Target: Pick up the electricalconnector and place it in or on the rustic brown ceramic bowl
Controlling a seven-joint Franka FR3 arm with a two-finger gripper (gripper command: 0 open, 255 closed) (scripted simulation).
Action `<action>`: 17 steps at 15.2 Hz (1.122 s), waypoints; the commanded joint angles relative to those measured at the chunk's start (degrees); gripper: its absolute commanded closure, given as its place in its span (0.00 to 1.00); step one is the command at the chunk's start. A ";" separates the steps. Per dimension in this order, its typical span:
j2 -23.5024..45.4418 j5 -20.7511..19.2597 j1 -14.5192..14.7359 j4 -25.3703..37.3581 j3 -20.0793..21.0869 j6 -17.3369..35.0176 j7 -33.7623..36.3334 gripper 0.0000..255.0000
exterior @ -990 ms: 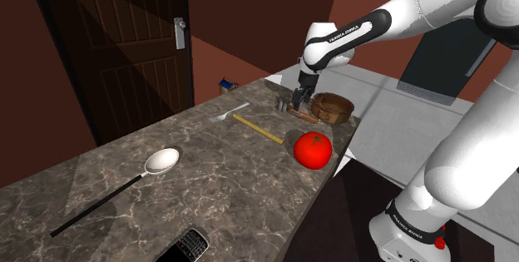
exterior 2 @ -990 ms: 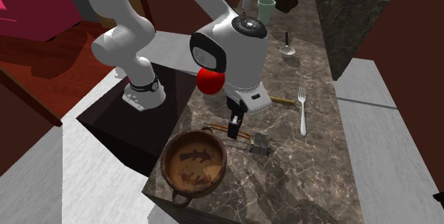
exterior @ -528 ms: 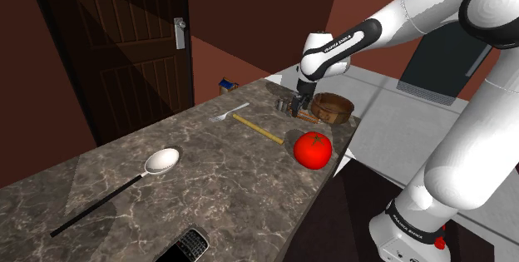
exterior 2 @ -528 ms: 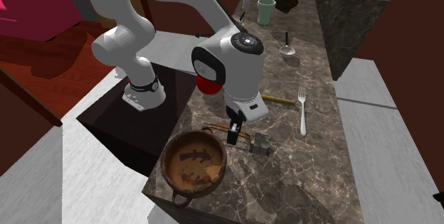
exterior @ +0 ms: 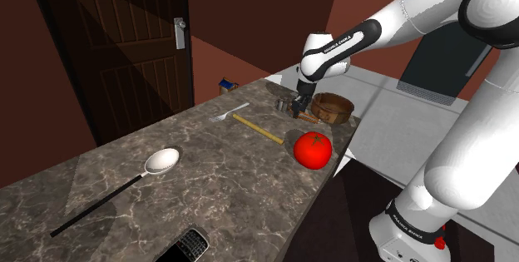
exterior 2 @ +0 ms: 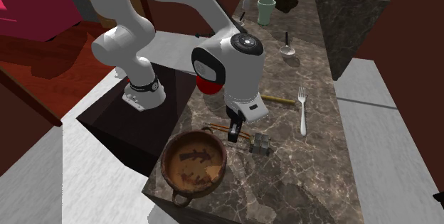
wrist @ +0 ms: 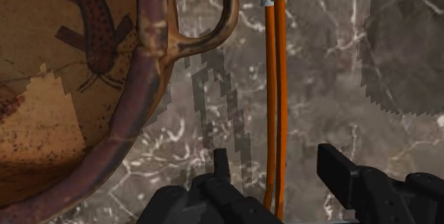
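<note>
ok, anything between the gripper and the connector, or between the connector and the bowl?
Nothing visible. The open gripper straddles the orange wires of the electrical connector without touching them. The brown bowl sits right beside it, with just bare marble counter between the wires and the bowl.

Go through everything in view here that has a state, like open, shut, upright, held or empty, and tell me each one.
gripper: open, fingers astride the orange wires, not clasping them.
electrical connector: lying on the counter, not held.
brown bowl: upright, empty.
door: shut.
green cup: upright.
</note>
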 commanded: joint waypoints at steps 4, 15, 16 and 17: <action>0.00 0.00 0.00 0.00 0.00 0.00 0.00 1.00; -3.04 -0.54 0.04 1.58 -0.01 -4.60 0.34 1.00; -3.51 -0.61 0.05 1.89 0.00 -5.37 0.39 1.00; -3.97 -0.68 0.05 2.21 0.00 -6.14 0.43 1.00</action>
